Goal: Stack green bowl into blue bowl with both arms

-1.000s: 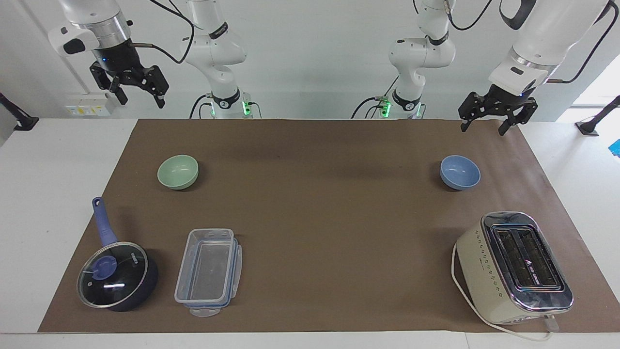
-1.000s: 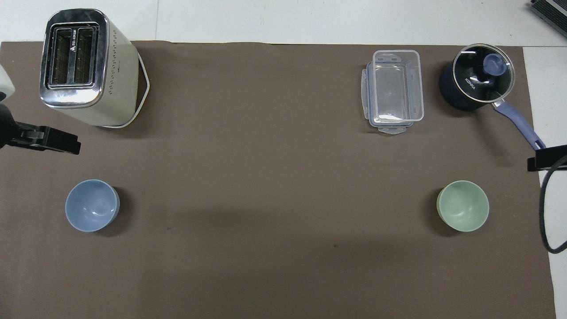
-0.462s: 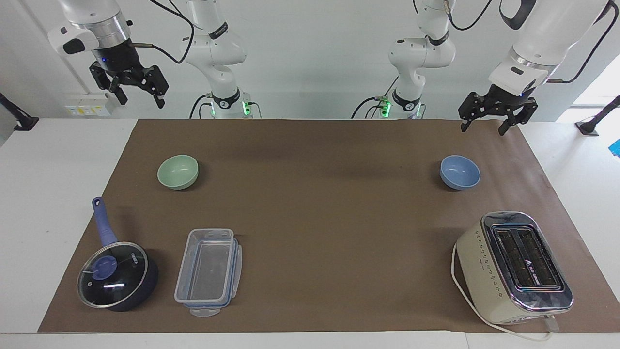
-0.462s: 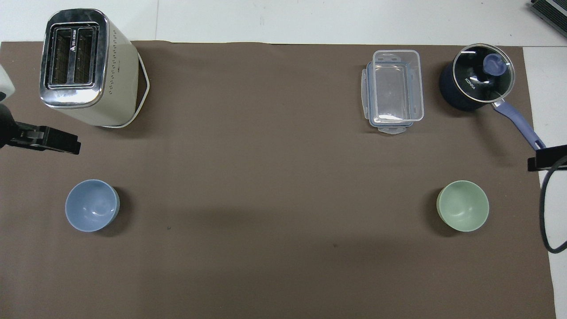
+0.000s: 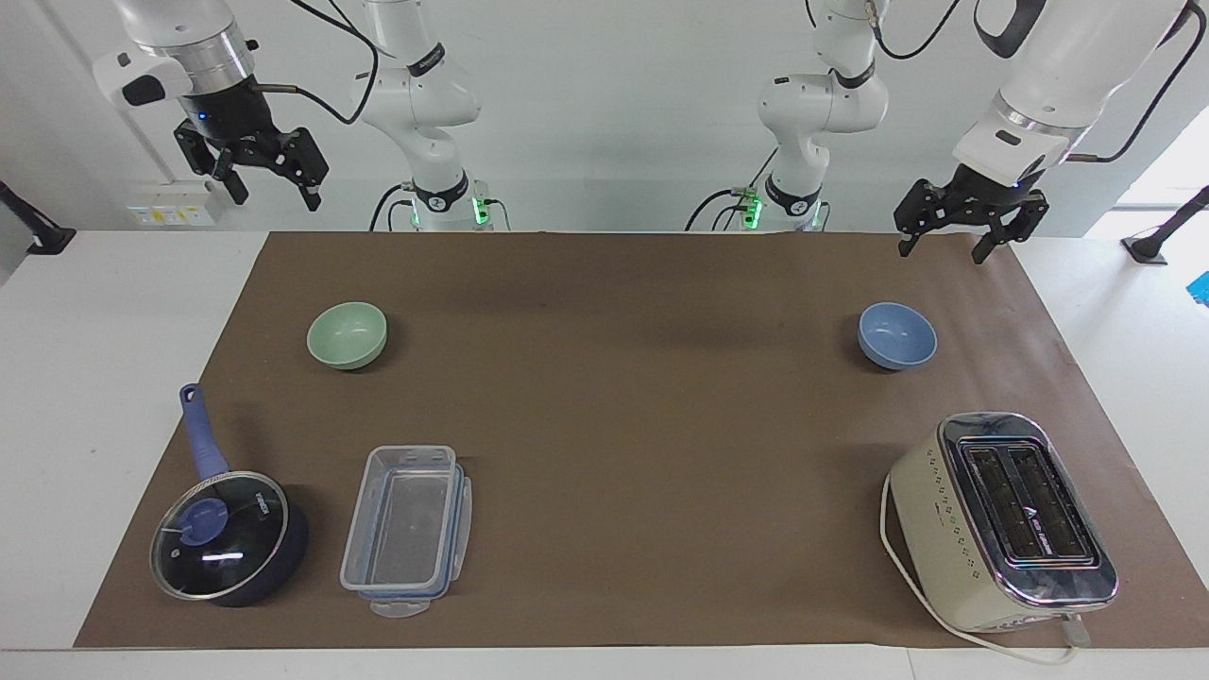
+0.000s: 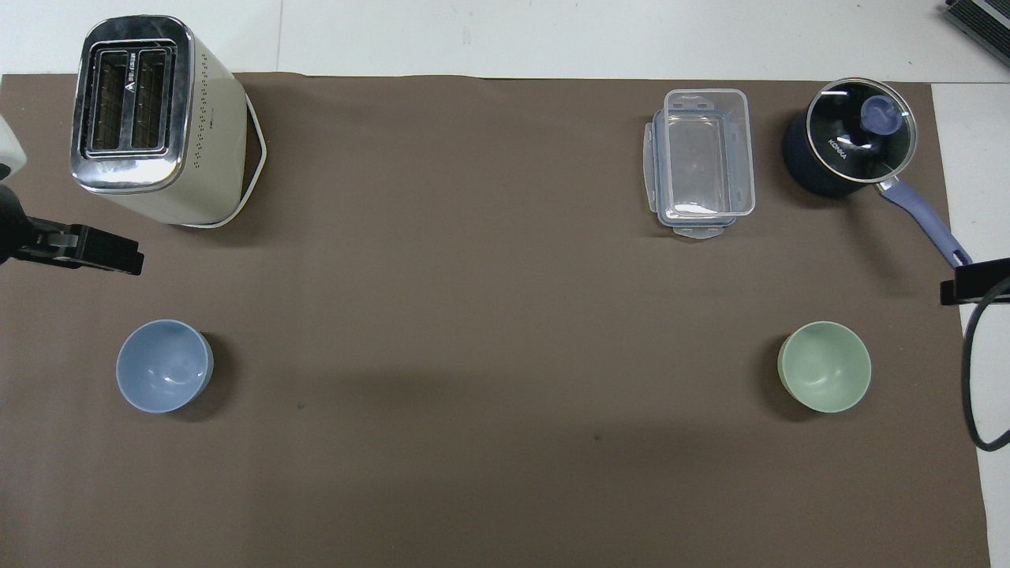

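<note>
On the brown mat (image 5: pixel 623 416) we take the green bowl (image 5: pixel 347 334) as our landmark: it sits upright and empty toward the right arm's end, and the blue bowl (image 5: pixel 896 335) stands well apart from it toward the left arm's end, about as near to the robots as the green bowl is. Farther from the robots than the green bowl lie the saucepan (image 5: pixel 229 536) with its glass lid and, beside that, the clear plastic box (image 5: pixel 407 530); the toaster (image 5: pixel 1001 521) stands well apart from the green bowl, farther from the robots than the blue bowl. Our right gripper (image 5: pixel 274 181) hangs high in the air at the green bowl's end of the table, fingers spread and holding nothing. Our left gripper (image 5: pixel 949 238) hangs over the mat's edge at the blue bowl's end, likewise spread and empty. We judge that no step is under way: neither bowl is touched, and the stacking is all to do. Next, we reckon, our right gripper must come down over the green bowl's rim and close on it, while our left arm steadies or brings in the blue bowl, keeping clear of the saucepan's handle
</note>
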Motion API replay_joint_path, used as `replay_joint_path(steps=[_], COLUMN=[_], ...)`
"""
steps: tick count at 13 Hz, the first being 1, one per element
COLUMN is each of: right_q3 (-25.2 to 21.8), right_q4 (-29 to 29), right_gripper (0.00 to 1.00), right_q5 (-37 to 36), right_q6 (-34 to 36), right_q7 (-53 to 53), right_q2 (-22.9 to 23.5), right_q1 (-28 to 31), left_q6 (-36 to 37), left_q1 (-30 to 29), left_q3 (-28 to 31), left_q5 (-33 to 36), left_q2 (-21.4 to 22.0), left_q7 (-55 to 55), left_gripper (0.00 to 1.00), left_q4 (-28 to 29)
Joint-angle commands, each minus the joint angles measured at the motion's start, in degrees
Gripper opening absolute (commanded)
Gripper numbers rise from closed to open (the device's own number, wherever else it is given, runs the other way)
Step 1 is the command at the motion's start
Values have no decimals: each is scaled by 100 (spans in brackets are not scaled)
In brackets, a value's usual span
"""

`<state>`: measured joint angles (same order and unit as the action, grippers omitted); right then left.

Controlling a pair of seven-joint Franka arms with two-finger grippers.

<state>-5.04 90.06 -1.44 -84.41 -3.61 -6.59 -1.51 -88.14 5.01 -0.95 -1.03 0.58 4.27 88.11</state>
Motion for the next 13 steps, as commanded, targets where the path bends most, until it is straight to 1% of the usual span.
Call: replay_joint_path(steps=[1,8,13], right_q3=[20,11,3], right_q4=[55,55,55], right_gripper=[100,100,100], right_q5=[-23,-23,-23], right_q6=[-84,-84,-93], right_q7=[-8,-8,27], right_q2=[-35,-35,-35], right_q1=[54,54,54], left_q6=[78,69,25], left_q1=[70,53,-9], left_q3=[25,16,25], left_q5=[112,103,94], left_q2=[21,21,109], left_q7=[-76,-41,-5], left_gripper=[100,100,100], left_q4=[-31,-31,110])
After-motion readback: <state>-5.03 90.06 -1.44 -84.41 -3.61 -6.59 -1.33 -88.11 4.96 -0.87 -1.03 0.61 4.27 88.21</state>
